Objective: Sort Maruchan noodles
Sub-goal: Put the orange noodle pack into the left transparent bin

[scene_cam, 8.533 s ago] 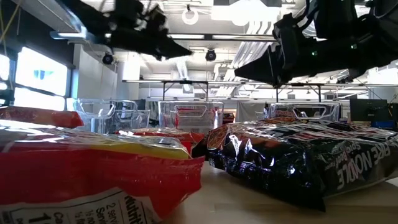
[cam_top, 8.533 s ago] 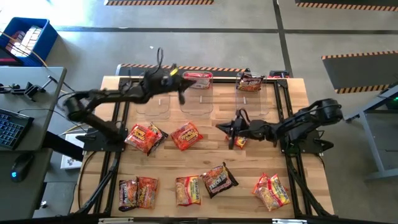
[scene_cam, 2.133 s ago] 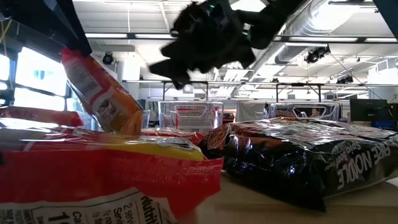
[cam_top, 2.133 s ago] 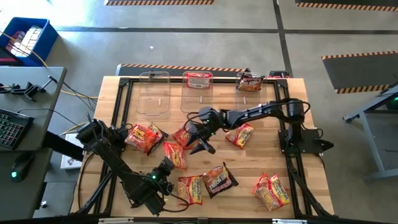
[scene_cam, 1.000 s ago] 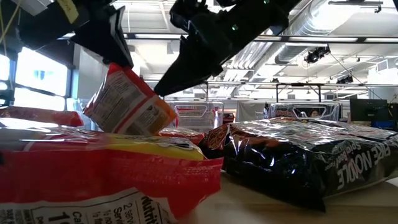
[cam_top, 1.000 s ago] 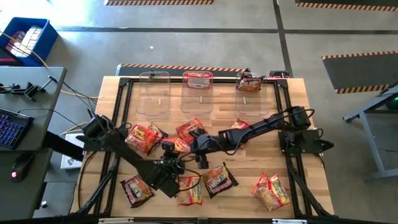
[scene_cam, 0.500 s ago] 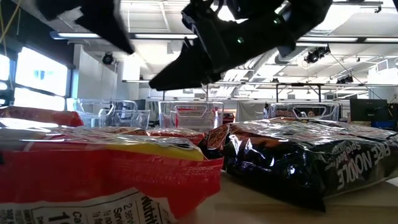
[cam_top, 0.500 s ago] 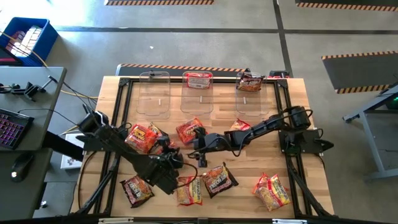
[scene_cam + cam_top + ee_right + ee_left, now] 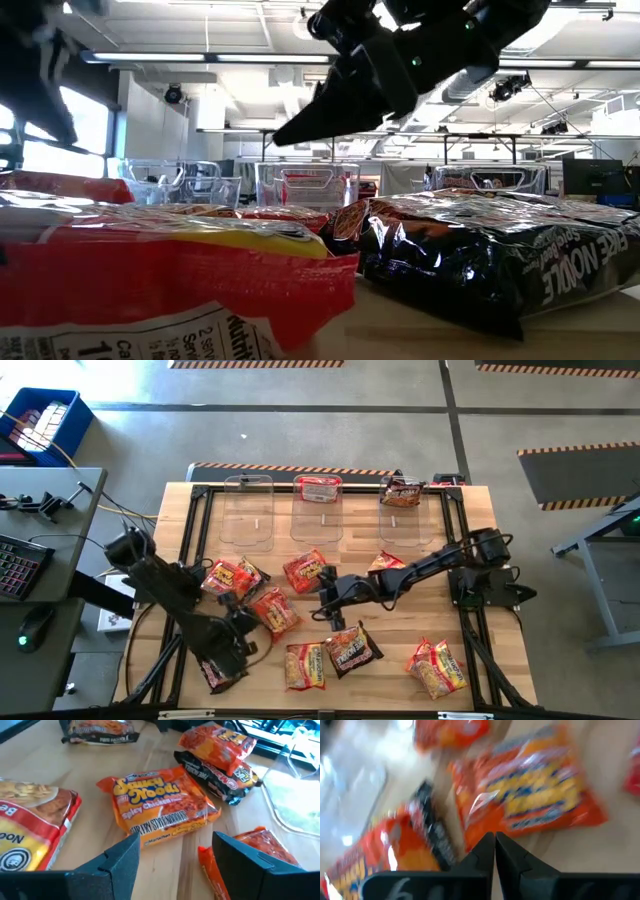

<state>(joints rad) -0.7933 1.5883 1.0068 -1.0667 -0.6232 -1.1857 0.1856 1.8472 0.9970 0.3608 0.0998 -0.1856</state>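
Left gripper [image 9: 243, 622] pinched together, empty, at 7 o'clock; right gripper [image 9: 328, 603] fingers apart over the orange Saucy Noods packet [image 9: 272, 610] lying flat mid-table, likely lining up a grab.

We see an orange packet [image 9: 165, 802] with yellow lettering, a black-and-red packet [image 9: 480, 255], and a pale wooden table [image 9: 400, 675].

In the left wrist view everything is smeared by blur; print on the orange packet [image 9: 530, 795] cannot be read. In the low view, the red packet [image 9: 150, 290] at seven o'clock and the black packet [image 9: 500, 260] at four o'clock are cut off by the edges.
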